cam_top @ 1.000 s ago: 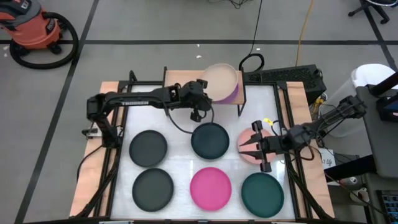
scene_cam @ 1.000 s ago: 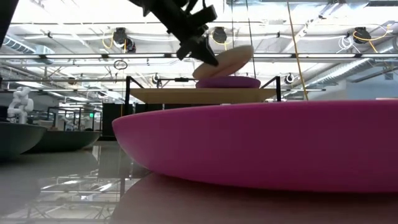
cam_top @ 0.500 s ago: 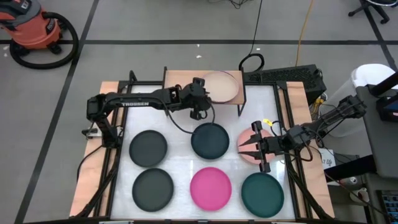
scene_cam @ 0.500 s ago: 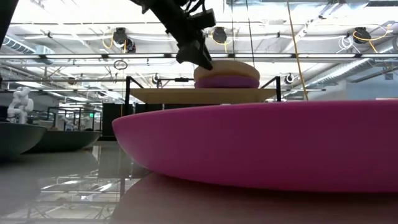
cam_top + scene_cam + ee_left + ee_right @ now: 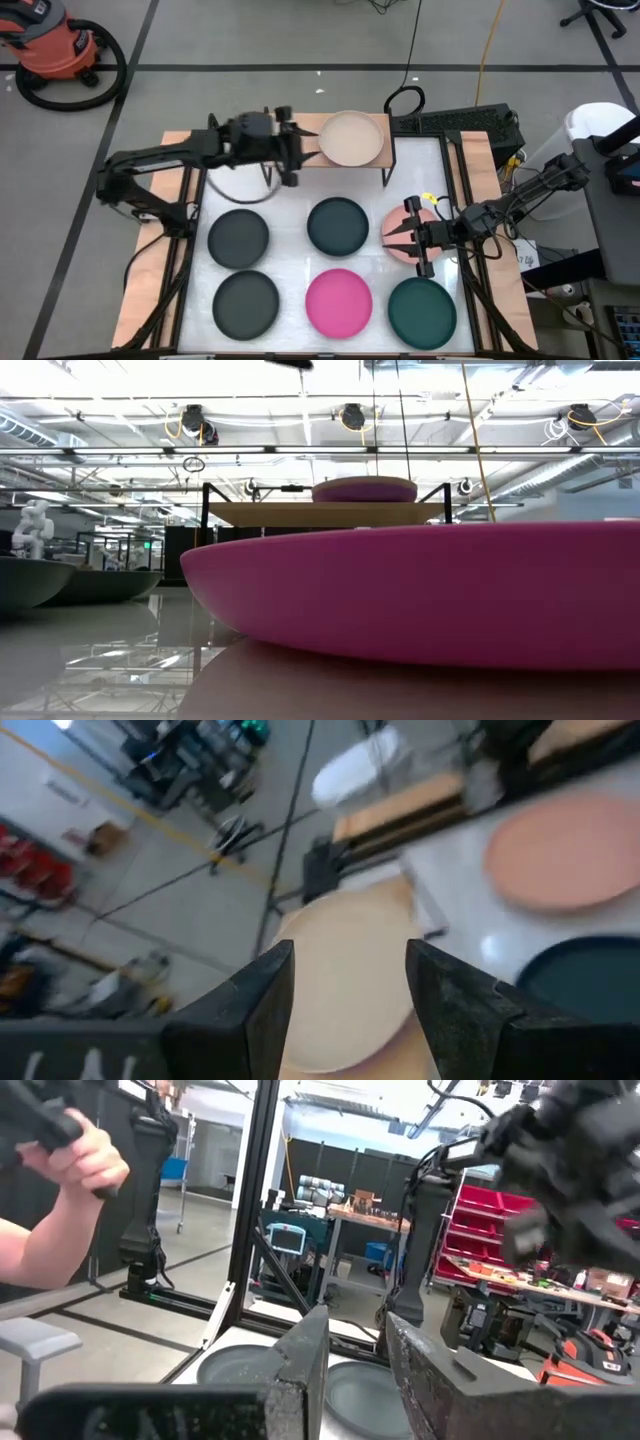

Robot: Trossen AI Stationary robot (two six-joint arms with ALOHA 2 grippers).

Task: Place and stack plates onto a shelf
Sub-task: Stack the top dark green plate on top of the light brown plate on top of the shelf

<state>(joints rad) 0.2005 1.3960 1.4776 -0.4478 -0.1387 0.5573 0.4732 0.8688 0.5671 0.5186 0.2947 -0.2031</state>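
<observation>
A beige plate lies in a purple plate on the right half of the wooden shelf; it also shows in the left wrist view. My left gripper is open and empty over the shelf's left half, clear of the stack. My right gripper is open over the left part of a salmon-pink plate lying on the table. Two dark grey plates, two dark teal plates and a hot pink plate lie flat on the white tabletop.
The shelf stands at the table's far edge on thin black legs. The left half of its top is bare under my left gripper. In the low view the hot pink plate fills the foreground. A person's hand shows beyond the table.
My left gripper has let go of the beige plate and drawn back toward the table's left edge and up, out of the low view. The beige plate, tilted over the purple plate a second ago, now lies level in it.
</observation>
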